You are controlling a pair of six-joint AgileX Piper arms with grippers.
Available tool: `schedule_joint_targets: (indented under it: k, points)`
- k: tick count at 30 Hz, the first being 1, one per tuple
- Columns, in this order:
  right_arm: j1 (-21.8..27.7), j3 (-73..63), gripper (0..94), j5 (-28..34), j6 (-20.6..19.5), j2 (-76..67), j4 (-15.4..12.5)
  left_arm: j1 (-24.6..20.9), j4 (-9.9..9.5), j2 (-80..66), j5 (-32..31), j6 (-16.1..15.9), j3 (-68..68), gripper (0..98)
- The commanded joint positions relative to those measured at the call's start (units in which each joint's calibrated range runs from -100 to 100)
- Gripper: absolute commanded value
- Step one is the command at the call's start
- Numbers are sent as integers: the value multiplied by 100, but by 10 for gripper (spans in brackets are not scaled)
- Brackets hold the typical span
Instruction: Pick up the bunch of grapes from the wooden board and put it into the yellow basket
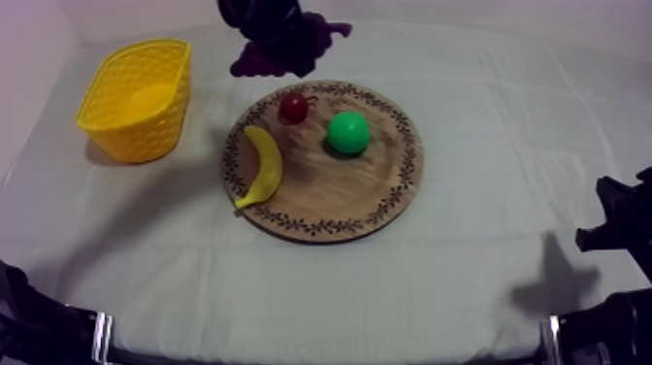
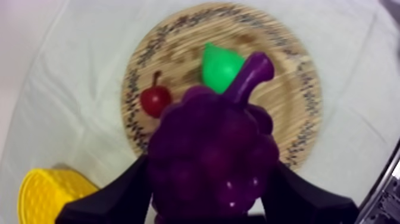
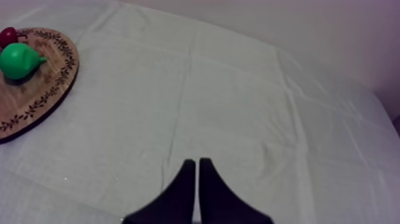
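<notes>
At the far left of the worktop (image 1: 466, 291), the yellow basket (image 1: 136, 97) is being shown standing on the grey-white cloth, well apart from the board. Just to its right, at the far edge, the bunch of grapes (image 1: 279, 53) is being held in the air by the left gripper (image 1: 262, 17). In the left wrist view its two black fingers (image 2: 110, 199) are being pressed against either side of the purple bunch, whose stem is being pointed up and away. The bunch is being kept clear of the round wooden board (image 1: 378, 209), above the cloth by the board's far rim, and outside the basket. On the board, the banana (image 1: 264, 167) is being left lying along the left rim. The small red fruit (image 1: 293, 107) is being left near the far rim, and the green pear (image 1: 347, 133) just to the right of it. At the near right, the right gripper (image 3: 197, 162) is being held low over bare cloth, its fingers being kept together as a narrow wedge with nothing between them.
</notes>
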Motion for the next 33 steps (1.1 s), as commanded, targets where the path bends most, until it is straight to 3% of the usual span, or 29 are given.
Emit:
schedule_joint_targets:
  k: [1,24,33]
  points:
    - [2,-4,3,0,-2,0,-2,-248,14,-36,-44,-10,28,468]
    - [2,-4,3,0,-2,0,-2,-2632,109,-419,-101,-51,490,451]
    - [2,-4,3,0,-2,0,-2,-2952,99,-319,-208,-63,708,463]
